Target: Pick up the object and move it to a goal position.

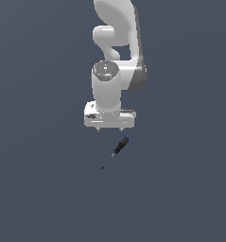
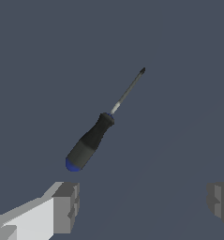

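Note:
The screwdriver [image 1: 117,149] lies on the flat grey floor in the exterior view, just in front of the arm's hand. It has a stubby black handle, a blue end and a thin dark shaft pointing down and to the exterior view's left. My gripper [image 1: 109,128] hangs above and just behind it, fingertips barely showing under the white hand. In the wrist view the screwdriver [image 2: 92,138] lies ahead of my gripper [image 2: 144,204]. The two grey fingertips [image 2: 66,206] stand wide apart and hold nothing.
The white robot arm [image 1: 115,47] rises behind the hand in the exterior view. The plain dark grey floor [image 1: 39,189] spreads all around. Nothing else shows.

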